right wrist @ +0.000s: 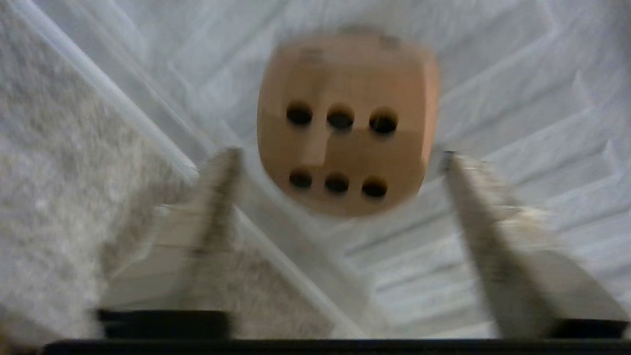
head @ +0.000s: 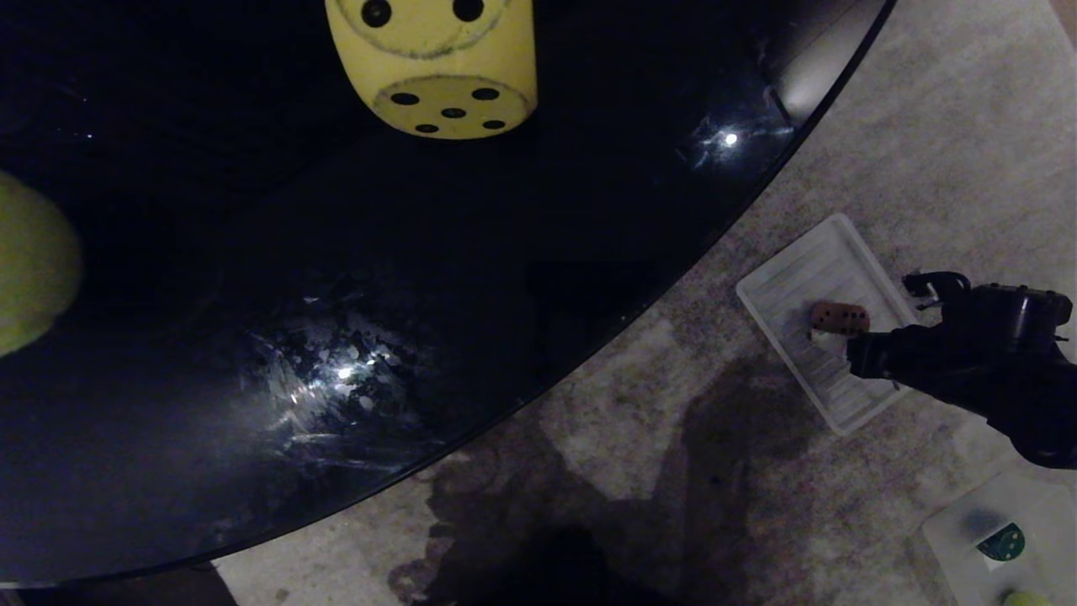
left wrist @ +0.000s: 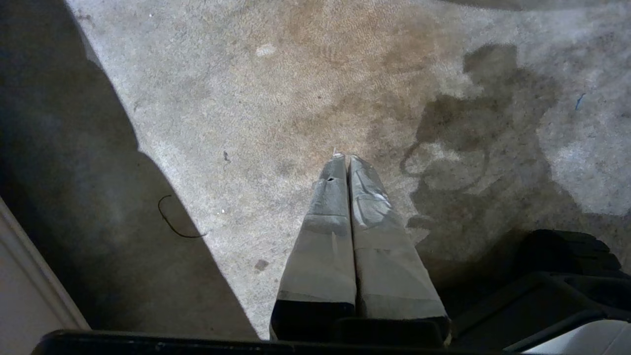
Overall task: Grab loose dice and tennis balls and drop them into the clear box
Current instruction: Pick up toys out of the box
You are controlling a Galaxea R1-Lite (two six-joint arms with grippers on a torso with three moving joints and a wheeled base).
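Tan die (right wrist: 345,123), six-pip face up toward the wrist camera, resting on a flat ribbed clear panel (head: 808,278) lying on the carpet (head: 673,379), beyond the curved edge of the black glossy tabletop (head: 252,295). Right pincer (right wrist: 340,153) poised just beside the die, fingers (right wrist: 217,182) standing apart with one on each side, not touching it; one finger hanging over the panel's rim and the carpet next to it. Yellow die (head: 437,67) and part of a tennis ball (head: 29,261) sitting on the tabletop, well apart from the tan die. Dark green die (head: 1001,541) and a second tennis ball (head: 1028,598) near the clear box (head: 951,526) on the carpet, on the far side of the right arm from the panel; hard to tell whether inside it. Left pincer (left wrist: 345,158) pressed together, holding nothing, hanging over bare carpet. Risks, as a judgement: rounded corners and a smooth face likely to let the die squirt out of an off-centre squeeze; a finger catching the panel's rim likely to lift or drag the panel and roll the die away; closing too high likely to pinch only the upper edges and drop the die on the way to the clear box.
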